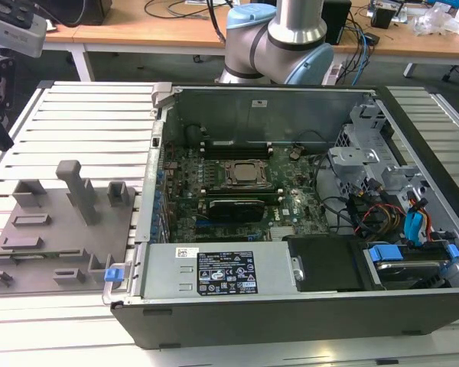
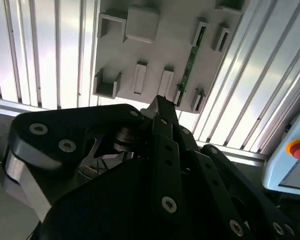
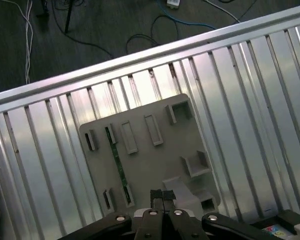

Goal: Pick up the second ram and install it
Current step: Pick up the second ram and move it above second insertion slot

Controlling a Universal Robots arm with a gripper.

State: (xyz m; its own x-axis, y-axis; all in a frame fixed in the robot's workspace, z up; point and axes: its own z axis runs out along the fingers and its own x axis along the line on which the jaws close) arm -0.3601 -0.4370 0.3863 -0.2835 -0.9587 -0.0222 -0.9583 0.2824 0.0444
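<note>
The second ram [image 3: 117, 165] is a thin green stick standing on edge in a slot of the grey tray [image 3: 155, 165]. The second wrist view also shows the ram [image 2: 190, 67], held between small end blocks of the tray [image 2: 155, 45]. My gripper [image 3: 162, 196] hangs well above the tray, off to one side of the ram and apart from it. Its black fingertips [image 2: 160, 104] are pressed together with nothing between them.
In the exterior view the grey tray [image 1: 30, 264] lies on a slatted metal table [image 1: 84, 115], to the left of an open computer case [image 1: 291, 306]. Inside are the motherboard [image 1: 237, 195], black memory slots [image 1: 237, 150], cables and a drive bay [image 1: 413, 260].
</note>
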